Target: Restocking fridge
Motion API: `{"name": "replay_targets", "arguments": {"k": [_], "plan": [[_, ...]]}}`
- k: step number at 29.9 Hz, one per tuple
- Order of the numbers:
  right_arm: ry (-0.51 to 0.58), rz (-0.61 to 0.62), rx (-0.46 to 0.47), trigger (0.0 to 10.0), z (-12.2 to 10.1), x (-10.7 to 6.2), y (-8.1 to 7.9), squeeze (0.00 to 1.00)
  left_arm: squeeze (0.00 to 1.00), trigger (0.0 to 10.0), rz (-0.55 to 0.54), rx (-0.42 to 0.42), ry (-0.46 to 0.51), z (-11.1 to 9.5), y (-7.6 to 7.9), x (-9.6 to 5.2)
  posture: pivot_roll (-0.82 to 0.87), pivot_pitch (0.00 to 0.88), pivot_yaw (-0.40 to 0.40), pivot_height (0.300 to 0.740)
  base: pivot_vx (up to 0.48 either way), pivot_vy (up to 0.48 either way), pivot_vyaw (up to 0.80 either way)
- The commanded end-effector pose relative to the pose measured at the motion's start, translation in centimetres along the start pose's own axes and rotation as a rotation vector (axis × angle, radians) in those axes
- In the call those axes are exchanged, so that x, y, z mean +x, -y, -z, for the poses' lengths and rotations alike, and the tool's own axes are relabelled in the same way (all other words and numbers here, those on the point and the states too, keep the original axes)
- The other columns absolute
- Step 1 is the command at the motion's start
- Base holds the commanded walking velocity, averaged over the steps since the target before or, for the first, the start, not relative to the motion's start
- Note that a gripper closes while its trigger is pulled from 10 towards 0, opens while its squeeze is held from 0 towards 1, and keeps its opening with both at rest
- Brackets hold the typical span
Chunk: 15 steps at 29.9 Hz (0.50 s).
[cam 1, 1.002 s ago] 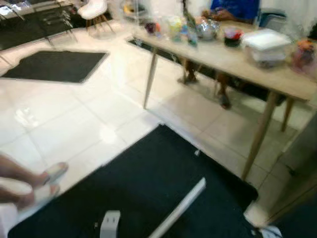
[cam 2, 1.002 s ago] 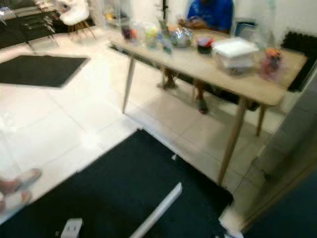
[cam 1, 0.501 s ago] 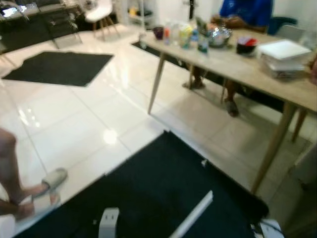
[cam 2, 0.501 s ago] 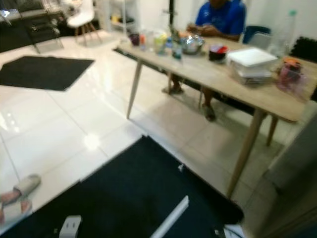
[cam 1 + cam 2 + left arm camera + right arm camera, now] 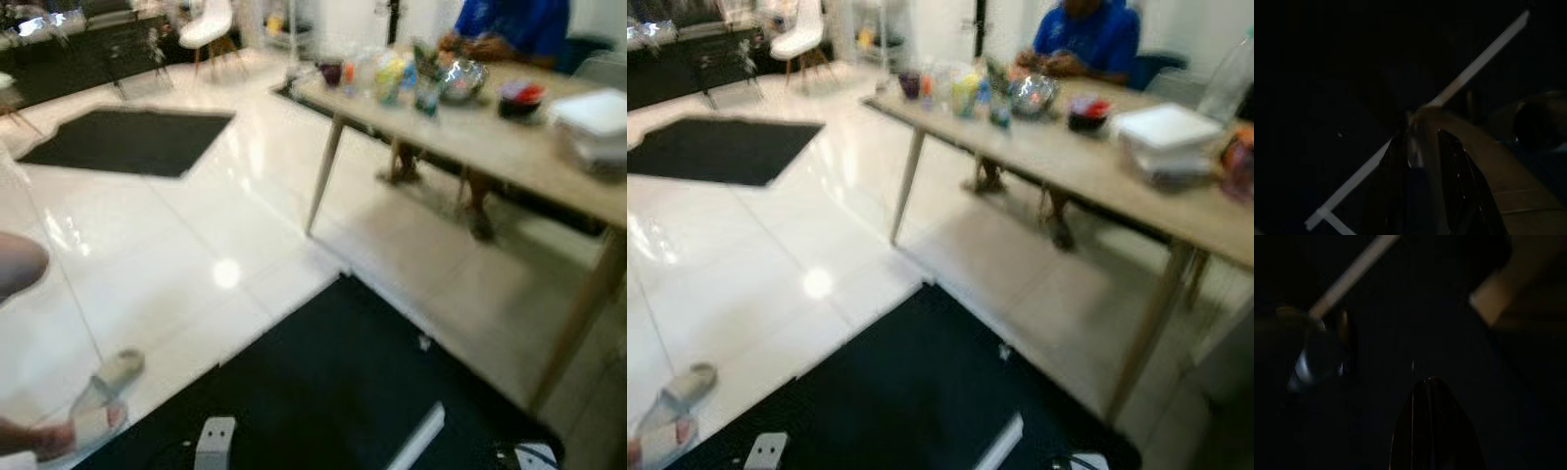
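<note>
Left eye view shows white tiled floor [image 5: 176, 245], a black mat [image 5: 323, 392], then a long wooden table [image 5: 1097, 166] with blurred food containers [image 5: 1161, 137] well ahead, so restocking seems barely begun; whether either idle end effector is open I cannot tell.

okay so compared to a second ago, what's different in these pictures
Mostly the camera has swung, so the whole scene slid rightward. One of the person's feet at the left has come out of its sandal, which lies empty on the white tiled floor. The long wooden table with its jars and white stacked containers, and the black mat, stayed put.
</note>
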State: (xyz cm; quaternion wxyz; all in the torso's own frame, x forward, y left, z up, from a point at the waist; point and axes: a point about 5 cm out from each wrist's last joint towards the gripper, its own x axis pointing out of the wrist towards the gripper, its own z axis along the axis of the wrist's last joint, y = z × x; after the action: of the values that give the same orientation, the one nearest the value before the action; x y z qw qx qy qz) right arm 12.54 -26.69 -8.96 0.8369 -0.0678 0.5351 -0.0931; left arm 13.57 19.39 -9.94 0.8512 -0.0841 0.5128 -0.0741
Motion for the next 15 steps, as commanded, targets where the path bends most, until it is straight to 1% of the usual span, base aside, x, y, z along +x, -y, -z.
{"name": "replay_targets", "arguments": {"k": [1,3,4,5,7,11,15], "plan": [[-0.021,-0.018,0.01,10.0,0.8,0.0,-0.6,0.0,0.0,10.0,-0.014,-0.001,-0.011,0.4,-0.6,-0.3,-0.03,0.0,0.023,0.74,0.285,0.0,0.0],[-0.032,-0.023,-0.016,10.0,1.0,-0.1,-0.8,0.0,0.0,10.0,-0.026,-0.012,-0.008,0.4,-0.5,-0.2,-0.03,0.0,0.029,0.74,0.277,0.0,0.0],[-0.055,-0.015,0.005,10.0,1.7,-0.1,-1.0,0.0,0.0,10.0,-0.037,-0.054,-0.003,0.5,-0.6,-0.3,-0.04,0.0,0.036,0.74,0.274,0.0,0.0],[-0.055,-0.015,0.005,10.0,1.7,-0.1,-1.0,0.0,0.0,10.0,-0.037,-0.054,-0.003,0.5,-0.6,-0.3,-0.04,0.0,0.036,0.74,0.274,0.0,0.0],[-0.059,-0.011,0.055,10.0,1.9,-0.2,-1.1,0.0,0.0,10.0,-0.033,-0.028,-0.01,0.6,-0.7,-0.3,-0.04,0.0,0.037,0.74,0.277,0.0,0.0],[-0.052,-0.018,0.049,10.0,1.8,-0.2,-1.3,0.0,0.0,10.0,-0.035,-0.026,-0.006,0.4,-0.9,-0.4,-0.03,0.0,0.047,0.74,0.276,0.0,0.0],[-0.048,-0.017,0.05,10.0,1.4,-0.1,-1.5,0.0,0.0,10.0,-0.045,-0.026,0.012,-0.3,-1.3,-0.4,-0.03,0.0,0.025,0.74,0.275,0.0,0.0]]}}
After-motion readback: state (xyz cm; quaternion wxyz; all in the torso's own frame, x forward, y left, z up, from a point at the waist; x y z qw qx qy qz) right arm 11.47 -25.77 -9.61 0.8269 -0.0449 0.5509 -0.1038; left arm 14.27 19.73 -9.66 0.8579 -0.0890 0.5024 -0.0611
